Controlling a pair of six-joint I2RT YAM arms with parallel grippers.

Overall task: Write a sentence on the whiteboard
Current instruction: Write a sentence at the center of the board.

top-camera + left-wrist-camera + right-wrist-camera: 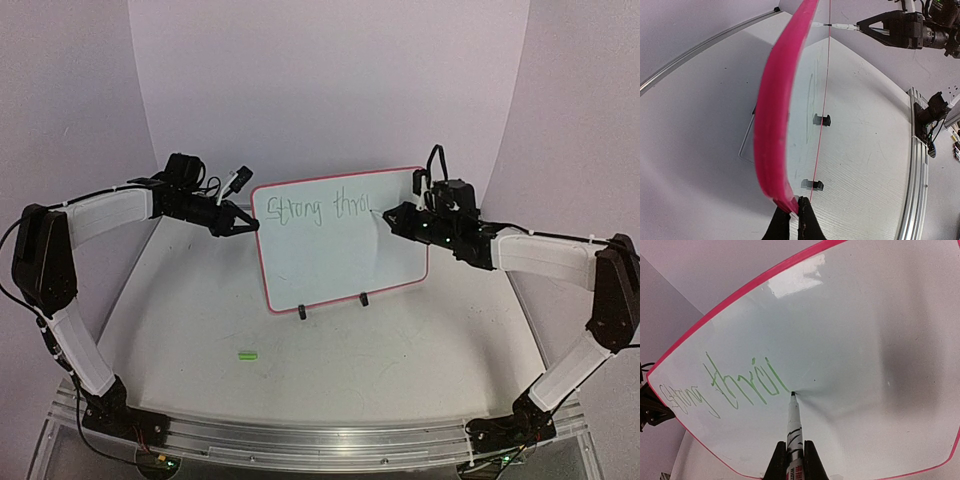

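On the table point(420, 365), the board point(340, 255) stands upright on its clip feet point(302, 312). The left gripper point(248, 224) is clamped on its left edge. The right gripper point(392, 215) pinches a marker point(794, 422), tip touching the board beside green writing point(740, 385).

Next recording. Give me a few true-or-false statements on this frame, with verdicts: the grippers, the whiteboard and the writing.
1. The left gripper pinches the whiteboard by its pink frame. True.
2. The whiteboard lies flat. False: it stands upright on its black clip feet.
3. The right gripper holds a marker with its tip on the board. True.
4. The writing is red. False: it is green.
5. A small green object lies on the table in front of the board. True.
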